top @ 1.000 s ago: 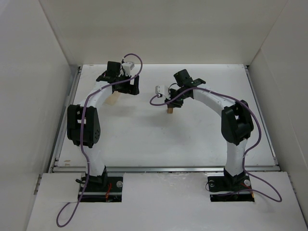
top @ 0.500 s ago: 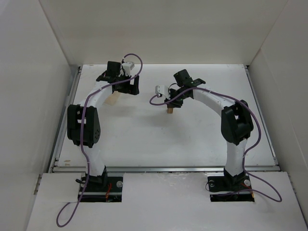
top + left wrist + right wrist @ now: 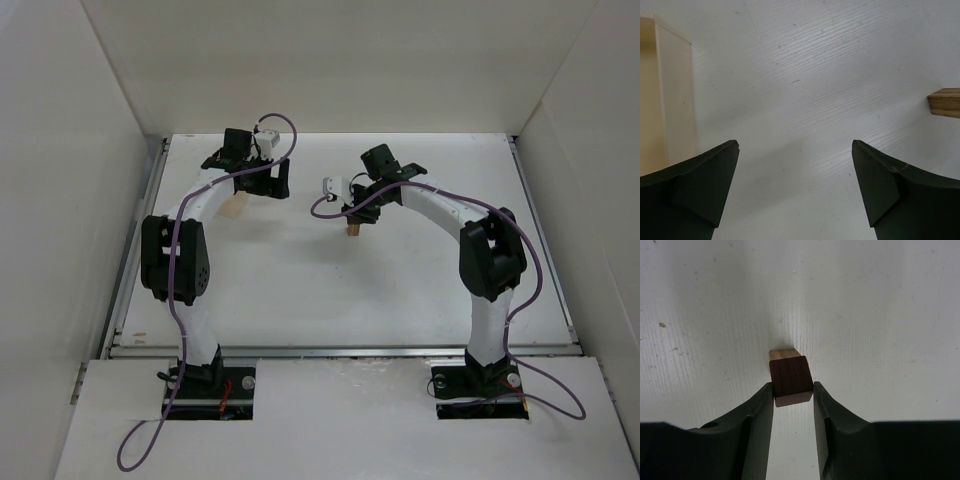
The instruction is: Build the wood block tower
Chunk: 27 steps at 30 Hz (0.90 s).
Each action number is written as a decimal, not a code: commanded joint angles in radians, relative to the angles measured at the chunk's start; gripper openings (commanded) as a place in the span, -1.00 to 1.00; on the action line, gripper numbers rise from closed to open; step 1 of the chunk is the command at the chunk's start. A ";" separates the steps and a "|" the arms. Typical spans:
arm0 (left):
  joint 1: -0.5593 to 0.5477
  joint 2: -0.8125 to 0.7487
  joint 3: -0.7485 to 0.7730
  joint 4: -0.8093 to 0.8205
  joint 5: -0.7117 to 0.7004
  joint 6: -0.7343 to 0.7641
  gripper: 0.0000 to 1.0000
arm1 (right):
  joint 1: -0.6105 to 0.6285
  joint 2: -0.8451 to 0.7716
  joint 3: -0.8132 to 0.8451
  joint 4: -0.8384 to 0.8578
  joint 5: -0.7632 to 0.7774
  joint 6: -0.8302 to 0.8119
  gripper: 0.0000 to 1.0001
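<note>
The dark reddish-brown cube (image 3: 791, 379) sits on top of the light tan cube (image 3: 782, 353), of which only a strip shows behind it. My right gripper (image 3: 793, 387) is shut on the dark cube, one finger pressed against each side. From above, the small stack (image 3: 352, 230) shows just below the right gripper (image 3: 356, 216) at mid-table. My left gripper (image 3: 795, 146) is open and holds nothing, hovering over bare table. It is at the back left (image 3: 270, 182) in the top view.
A pale wooden oblong box (image 3: 662, 95) lies at the left of the left gripper and peeks out under the left arm (image 3: 236, 207). A tan wooden end (image 3: 945, 102) shows at the right edge of the left wrist view. White walls enclose the table (image 3: 300, 290).
The left wrist has shifted very slightly downward. The right arm and the stacked cubes have not moved.
</note>
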 commanded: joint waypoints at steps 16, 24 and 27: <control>0.002 -0.009 0.028 -0.003 -0.002 0.012 0.90 | 0.008 -0.025 0.037 0.030 -0.074 0.019 0.30; 0.002 -0.009 0.028 -0.003 -0.002 0.012 0.90 | 0.008 -0.077 0.037 0.030 -0.075 0.044 0.77; 0.002 -0.009 0.028 -0.003 -0.002 0.012 0.90 | 0.008 -0.137 0.028 0.094 -0.045 0.130 1.00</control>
